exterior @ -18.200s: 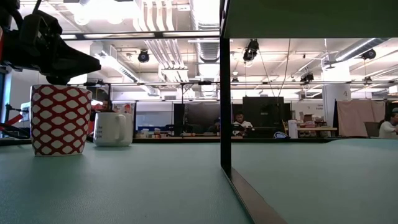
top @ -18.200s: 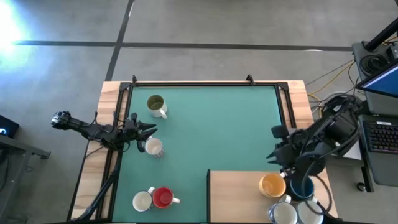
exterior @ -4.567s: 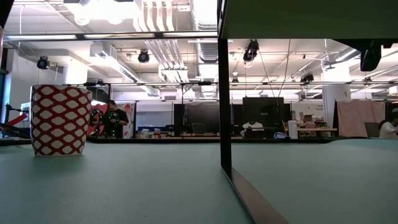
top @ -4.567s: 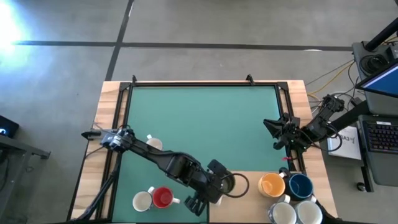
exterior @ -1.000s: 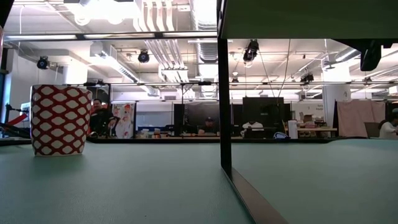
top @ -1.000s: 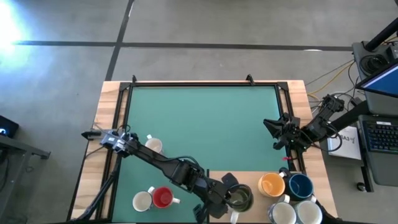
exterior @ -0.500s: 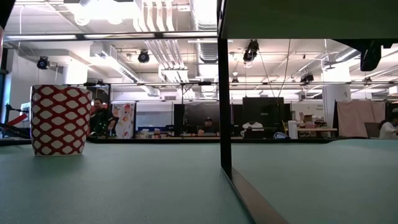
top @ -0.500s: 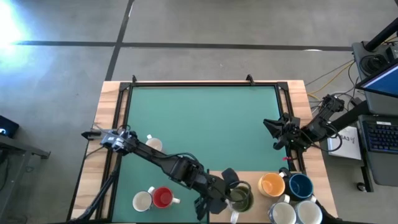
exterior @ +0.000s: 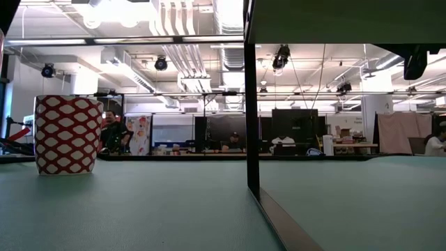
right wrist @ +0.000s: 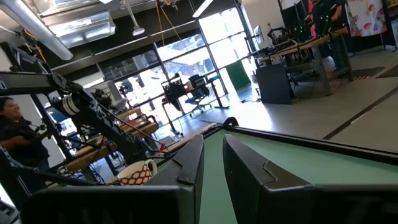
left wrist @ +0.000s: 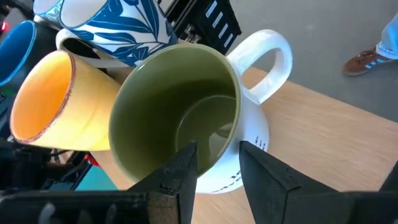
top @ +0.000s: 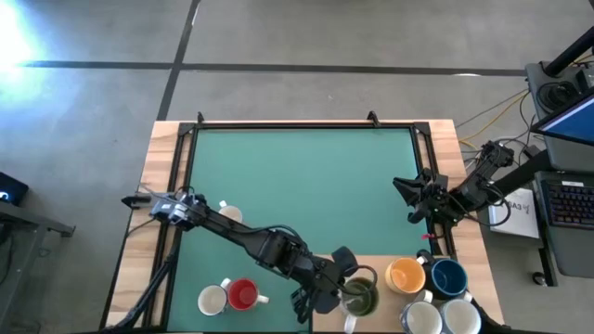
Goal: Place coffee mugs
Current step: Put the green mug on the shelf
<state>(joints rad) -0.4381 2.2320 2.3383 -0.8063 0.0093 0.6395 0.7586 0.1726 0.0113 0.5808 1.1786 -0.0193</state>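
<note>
- Left gripper [top: 345,289]: reaching across the bench [top: 297,176] to the wooden platform [top: 371,267] at the near right; its fingers [left wrist: 186,171] are clamped on the rim of the olive-lined mug, one finger inside, one outside.
- Olive-lined mug [top: 360,297]: white outside, green inside, on the wooden platform just beside the orange mug, handle pointing to the near edge; whether its base rests on the wood cannot be told.
- Orange mug [top: 406,276]: on the platform, between the olive-lined mug and the dark blue mug [top: 448,277].
- Two white mugs [top: 424,318]: at the platform's near edge, in front of the orange and blue ones, one partly cut off.
- Red mug [top: 243,295]: on the green mat at the near left, touching a white mug [top: 213,300].
- Another white mug [top: 228,217]: farther up the left side, partly under the left arm.
- Right gripper [top: 406,197]: waiting above the bench's right edge, well apart from the mugs, fingers nearly together and holding nothing.
</note>
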